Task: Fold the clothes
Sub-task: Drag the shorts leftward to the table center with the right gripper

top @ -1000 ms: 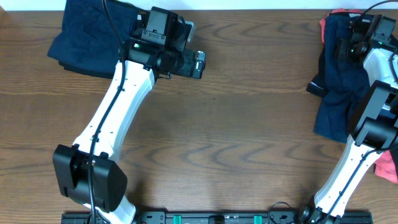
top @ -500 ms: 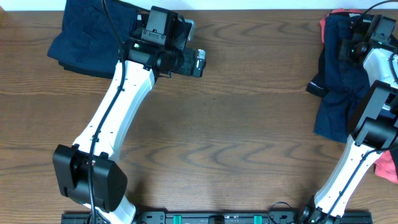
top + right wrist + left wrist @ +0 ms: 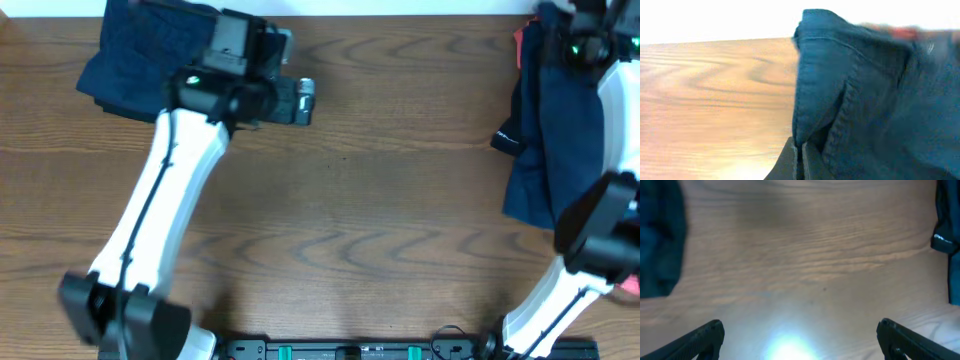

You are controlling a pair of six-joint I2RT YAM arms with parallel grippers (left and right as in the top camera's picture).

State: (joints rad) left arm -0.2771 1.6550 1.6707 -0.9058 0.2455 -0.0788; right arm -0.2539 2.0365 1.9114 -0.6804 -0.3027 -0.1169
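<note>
A folded dark navy garment (image 3: pixel 135 60) lies at the table's far left; its edge shows in the left wrist view (image 3: pixel 660 240). My left gripper (image 3: pixel 305 100) is open and empty over bare wood just right of it, its fingertips wide apart (image 3: pixel 800 340). A second navy trouser-like garment (image 3: pixel 555 130) hangs stretched at the far right. My right gripper (image 3: pixel 580 40) is shut on a seamed edge of this garment (image 3: pixel 850 85), with the cloth pinched between the fingertips (image 3: pixel 801 157). A coral bit of the shirt (image 3: pixel 522 38) shows beside it.
The wooden table (image 3: pixel 380 230) spans the view, its far edge against a white wall. More coral cloth (image 3: pixel 630 285) peeks out at the lower right edge. The arm bases stand along the front edge.
My right gripper has moved toward the far edge, pulling the navy garment up and stretching it longer. My left arm has shifted a little to the left.
</note>
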